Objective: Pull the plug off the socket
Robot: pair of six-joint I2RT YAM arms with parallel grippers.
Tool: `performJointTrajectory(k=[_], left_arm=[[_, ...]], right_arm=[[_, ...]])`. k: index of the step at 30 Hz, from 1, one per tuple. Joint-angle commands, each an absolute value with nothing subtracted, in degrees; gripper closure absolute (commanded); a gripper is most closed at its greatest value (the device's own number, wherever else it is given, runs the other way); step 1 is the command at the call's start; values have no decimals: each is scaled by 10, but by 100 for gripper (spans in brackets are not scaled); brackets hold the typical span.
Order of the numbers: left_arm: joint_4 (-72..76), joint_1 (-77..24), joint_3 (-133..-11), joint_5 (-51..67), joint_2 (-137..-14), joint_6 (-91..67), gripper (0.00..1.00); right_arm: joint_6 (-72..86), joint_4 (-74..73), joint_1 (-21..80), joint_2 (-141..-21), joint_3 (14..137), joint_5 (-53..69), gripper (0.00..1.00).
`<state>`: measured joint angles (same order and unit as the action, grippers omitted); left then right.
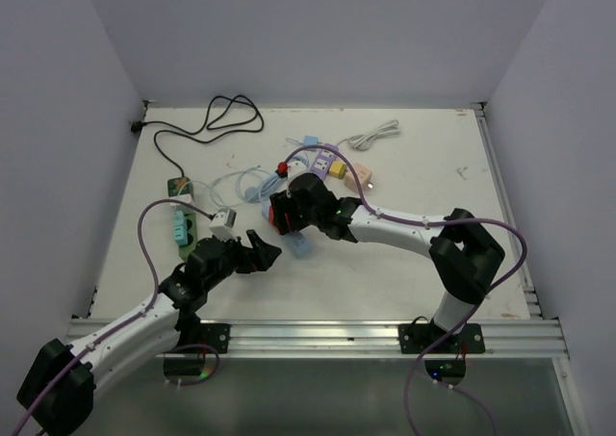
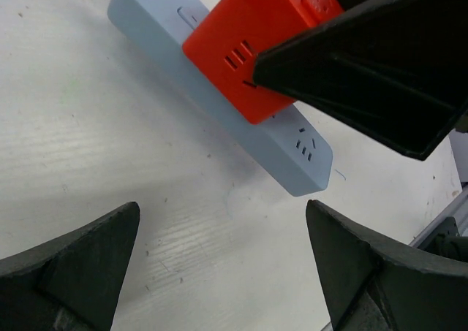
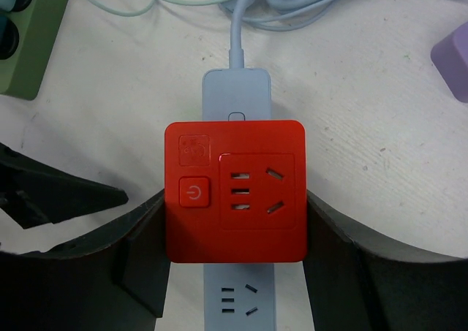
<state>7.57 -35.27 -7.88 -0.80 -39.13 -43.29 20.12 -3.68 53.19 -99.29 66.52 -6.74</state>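
A red cube plug (image 3: 234, 191) with a power button and its own socket face sits on a light blue power strip (image 3: 235, 93). My right gripper (image 3: 234, 232) is shut on the red plug, one finger on each side. In the top view the plug (image 1: 280, 217) is at the table's middle, with the strip's end (image 1: 301, 246) sticking out below it. My left gripper (image 1: 254, 247) is open and empty, just short of that free end. In the left wrist view the strip (image 2: 296, 152) and plug (image 2: 252, 53) lie ahead of the open left gripper (image 2: 223, 229).
A green power strip (image 1: 181, 226) with teal plugs and a white adapter (image 1: 223, 221) lie left. A black cable (image 1: 214, 120) loops at the back left. Purple and yellow adapters (image 1: 330, 163) and a white cable (image 1: 375, 136) lie behind. An aluminium rail (image 1: 505, 205) runs along the right edge.
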Motion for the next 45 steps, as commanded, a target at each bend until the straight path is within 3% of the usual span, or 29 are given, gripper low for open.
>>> performJointTrajectory(k=[1, 19, 28, 33, 45], left_arm=[[149, -350, -64, 34, -404, -468, 0], [343, -350, -58, 67, -573, -501, 1], [380, -350, -40, 46, -606, -532, 23], [395, -350, -29, 33, -618, -548, 24], [437, -344, -37, 33, -654, -567, 40]], right_arm=[[250, 17, 528, -986, 689, -88, 65], [361, 116, 531, -961, 620, -76, 67], [381, 151, 533, -947, 599, -83, 67], [403, 184, 533, -939, 584, -67, 68], [448, 280, 545, -921, 527, -51, 70]])
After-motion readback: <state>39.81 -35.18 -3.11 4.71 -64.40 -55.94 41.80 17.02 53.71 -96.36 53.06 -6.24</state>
